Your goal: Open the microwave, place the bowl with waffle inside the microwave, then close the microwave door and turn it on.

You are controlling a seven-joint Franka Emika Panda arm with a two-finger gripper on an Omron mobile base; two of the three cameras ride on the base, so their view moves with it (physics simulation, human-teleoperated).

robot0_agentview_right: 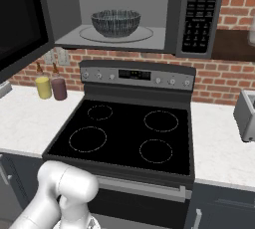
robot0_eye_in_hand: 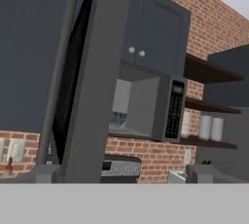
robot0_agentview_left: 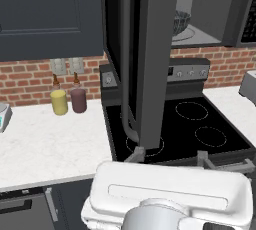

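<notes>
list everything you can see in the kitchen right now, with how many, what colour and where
microwave: one, dark grey, above the stove
microwave door: one, dark, swung open to the left
bowl: one, grey ribbed, inside the microwave
stove: one, black top, four rings
jars: two, yellow and maroon, counter left of stove
toaster: one, grey, right counter
counter: white, both sides of stove
tool: one, open, tips near the door edge
</notes>
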